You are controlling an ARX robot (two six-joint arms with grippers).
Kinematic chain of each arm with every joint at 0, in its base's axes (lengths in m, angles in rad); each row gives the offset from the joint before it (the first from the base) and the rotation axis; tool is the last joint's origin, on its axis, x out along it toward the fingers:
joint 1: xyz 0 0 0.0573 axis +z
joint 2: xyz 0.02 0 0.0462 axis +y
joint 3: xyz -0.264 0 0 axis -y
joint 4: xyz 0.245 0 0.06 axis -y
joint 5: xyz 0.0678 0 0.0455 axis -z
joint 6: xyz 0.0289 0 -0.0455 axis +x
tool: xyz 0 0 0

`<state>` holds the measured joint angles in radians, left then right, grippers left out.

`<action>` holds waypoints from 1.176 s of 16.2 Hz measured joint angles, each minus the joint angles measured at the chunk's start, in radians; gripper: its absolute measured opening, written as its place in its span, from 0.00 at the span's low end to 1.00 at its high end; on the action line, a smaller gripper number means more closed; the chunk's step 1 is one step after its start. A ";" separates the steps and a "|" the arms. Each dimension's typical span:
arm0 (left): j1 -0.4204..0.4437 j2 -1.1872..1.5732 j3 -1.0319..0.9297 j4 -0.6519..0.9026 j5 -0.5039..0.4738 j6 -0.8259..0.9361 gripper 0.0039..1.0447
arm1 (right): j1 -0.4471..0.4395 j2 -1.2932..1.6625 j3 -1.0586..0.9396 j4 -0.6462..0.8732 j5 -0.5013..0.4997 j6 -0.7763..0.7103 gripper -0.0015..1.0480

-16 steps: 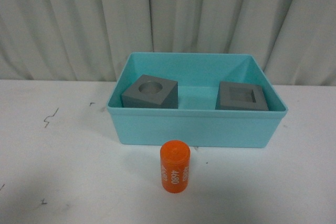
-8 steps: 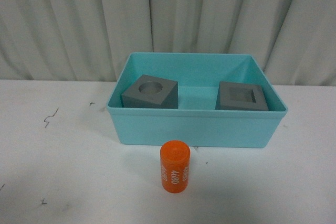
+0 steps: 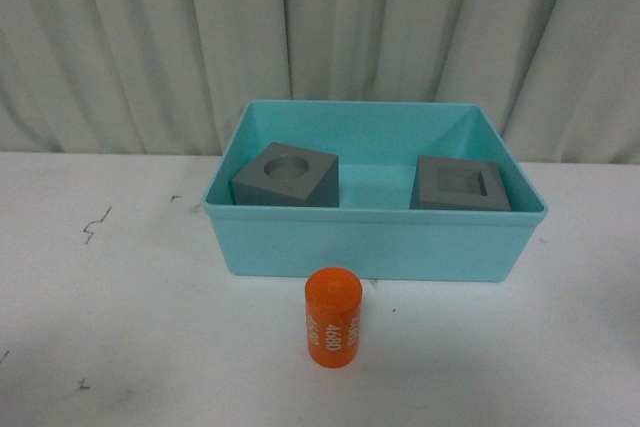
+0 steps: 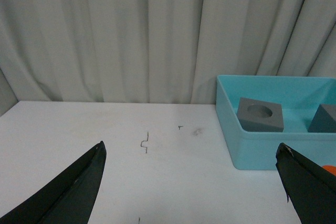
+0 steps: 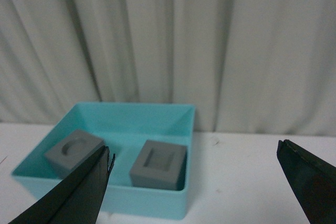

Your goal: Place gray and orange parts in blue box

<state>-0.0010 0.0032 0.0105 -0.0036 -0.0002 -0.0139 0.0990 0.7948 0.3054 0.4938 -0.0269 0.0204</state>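
left gripper [image 4: 189,184] jaws spread wide, empty; right gripper [image 5: 191,182] likewise released, holding nothing. inside the blue box [image 3: 375,242] the round-recess cube [image 3: 287,176] sits at its left end, the square-recess cube [image 3: 460,185] at its right end. the orange cylinder [image 3: 333,318] stands upright just outside the box's front wall.

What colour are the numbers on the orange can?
White, printed on the orange cylinder; clearest in the front view.

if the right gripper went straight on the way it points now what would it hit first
Probably the curtain; the open right gripper points nearly level, above the rim of the blue box. Depth is unclear.
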 joint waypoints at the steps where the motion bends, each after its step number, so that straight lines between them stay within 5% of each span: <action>1: 0.000 0.000 0.000 0.000 0.000 0.000 0.94 | 0.026 0.161 0.108 -0.040 -0.037 0.041 0.94; 5: 0.000 0.000 0.000 0.000 0.000 0.000 0.94 | 0.106 0.708 0.538 -0.425 -0.192 0.181 0.94; 9: 0.000 0.000 0.000 0.000 0.000 0.000 0.94 | 0.186 0.872 0.676 -0.686 -0.214 0.177 0.94; 19: 0.000 0.000 0.000 0.000 0.000 0.000 0.94 | 0.348 1.094 0.803 -0.750 -0.170 0.076 0.94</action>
<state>-0.0010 0.0032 0.0105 -0.0036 -0.0006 -0.0139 0.4473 1.8889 1.1084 -0.2562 -0.1970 0.0963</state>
